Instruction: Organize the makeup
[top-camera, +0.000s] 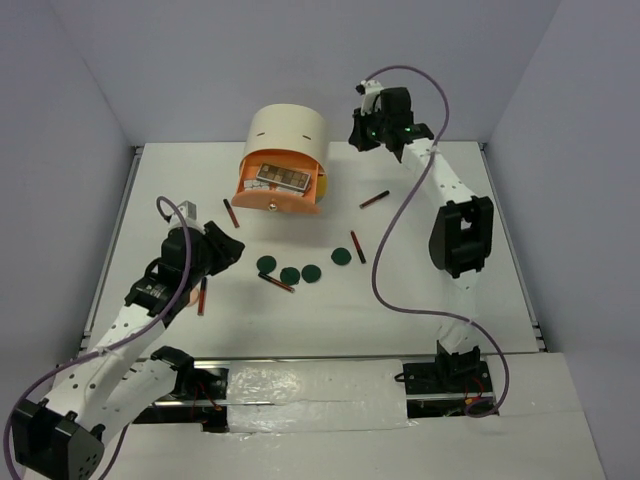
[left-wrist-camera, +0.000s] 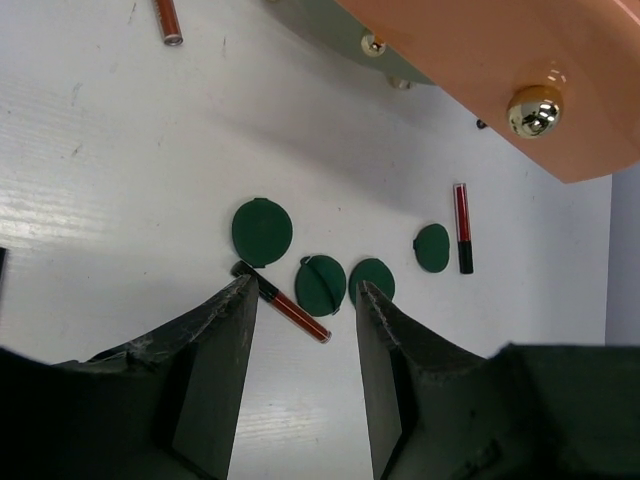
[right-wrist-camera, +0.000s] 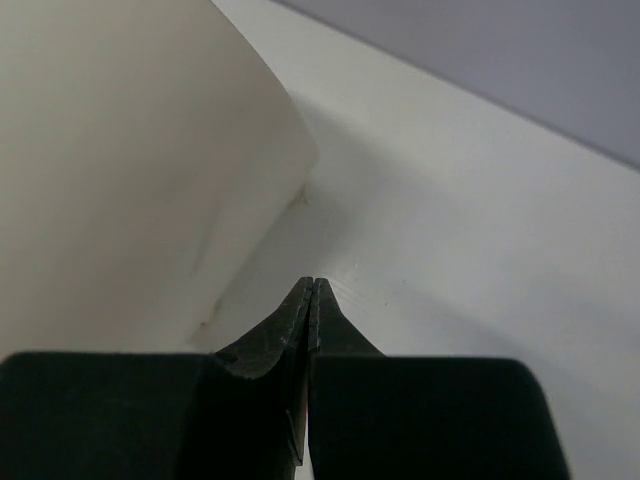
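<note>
the left claw (left-wrist-camera: 304, 290) is released: its fingers (left-wrist-camera: 222, 370) are about half open, with nothing gripped between them. how high it hangs over the counter (left-wrist-camera: 90, 150) i cannot tell.

just ahead of the tips and partly in the gap lies a dark-red stick (left-wrist-camera: 290, 308). its long axis runs on a slant from the dark cap by the left finger down toward the right one. the jaws close left to right, so they would meet it at an angle rather than square across its thin width. to my eye the next move turns on that: twist the wrist until the stick lies along the fingers, then drop straight down. the left arm is far nearer to it than the right.

just beyond the stick are the green discs (left-wrist-camera: 321, 284). three sit close together, and the nearest looks to touch or almost touch the stick's cap. the fourth disc (left-wrist-camera: 432, 247) is apart to the right, beside another upright stick (left-wrist-camera: 461, 225). a careless descent could nudge the middle discs.

farther on, the orange drawer (top-camera: 280, 200) stands pulled out of the cream cabinet (top-camera: 288, 132), with palettes (top-camera: 280, 177) already inside. it looks the likely home for the loose pieces.

farthest back, the right claw (right-wrist-camera: 313, 290) is clenched tip to tip beside the cabinet wall. nothing is visible between its tips.
</note>
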